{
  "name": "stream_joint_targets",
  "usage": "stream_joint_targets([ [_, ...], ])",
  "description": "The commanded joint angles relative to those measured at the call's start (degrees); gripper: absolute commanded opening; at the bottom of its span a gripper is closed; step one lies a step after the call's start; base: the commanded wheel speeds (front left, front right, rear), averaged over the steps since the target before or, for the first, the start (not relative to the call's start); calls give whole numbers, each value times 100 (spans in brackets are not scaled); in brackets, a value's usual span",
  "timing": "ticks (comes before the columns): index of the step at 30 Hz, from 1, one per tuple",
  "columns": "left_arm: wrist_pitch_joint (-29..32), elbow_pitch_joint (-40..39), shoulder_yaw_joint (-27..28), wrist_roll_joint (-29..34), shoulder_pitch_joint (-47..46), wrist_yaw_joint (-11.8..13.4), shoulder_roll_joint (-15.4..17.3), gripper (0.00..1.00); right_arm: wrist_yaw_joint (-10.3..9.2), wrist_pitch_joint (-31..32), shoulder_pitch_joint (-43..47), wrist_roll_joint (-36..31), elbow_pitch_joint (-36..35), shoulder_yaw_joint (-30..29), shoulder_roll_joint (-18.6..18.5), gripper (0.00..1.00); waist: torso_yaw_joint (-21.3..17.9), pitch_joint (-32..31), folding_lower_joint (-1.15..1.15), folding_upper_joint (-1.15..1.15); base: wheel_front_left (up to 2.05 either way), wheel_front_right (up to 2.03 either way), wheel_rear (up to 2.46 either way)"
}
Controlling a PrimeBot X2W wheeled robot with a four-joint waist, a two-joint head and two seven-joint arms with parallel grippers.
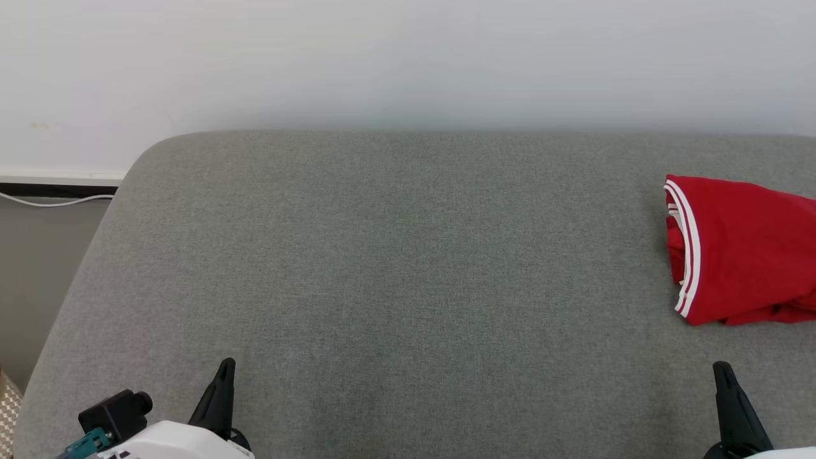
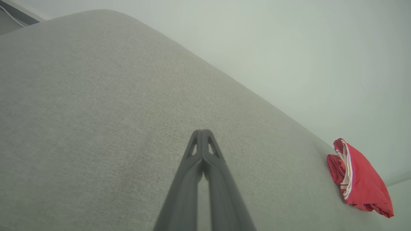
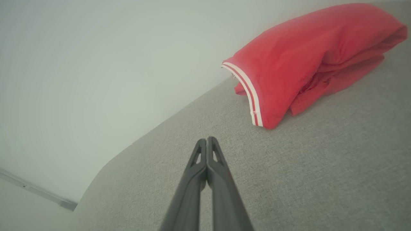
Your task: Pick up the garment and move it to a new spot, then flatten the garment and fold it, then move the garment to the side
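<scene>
A pale wall [image 1: 408, 57] backs the grey cushion [image 1: 408, 268], with the red garment [image 1: 746, 248] folded at its right side. At its near edge, the left gripper [image 1: 225, 364] and right gripper [image 1: 722, 368] are pressed together, empty.

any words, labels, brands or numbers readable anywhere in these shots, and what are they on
No text can be read in any view.
red garment: white stripes along one edge, no print or label showing.
left arm's white shell: a few dark marks at the head view's bottom edge, cut off and too small to read.
grey cushion and wall: plain.
</scene>
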Motion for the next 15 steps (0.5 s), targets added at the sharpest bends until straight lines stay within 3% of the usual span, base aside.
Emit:
stream_joint_targets([
  [1, 7, -103, 188, -101, -345, -87, 46, 0, 0, 24, -250, 155, -104, 43, -126, 0, -5, 0, -1, 0, 0, 0, 0],
  [15, 212, 25, 573, -755, -424, -354, -188, 0, 0, 159, -482, 1105, 117, 66, -153, 0, -109, -5, -1, 0, 0, 0, 0],
])
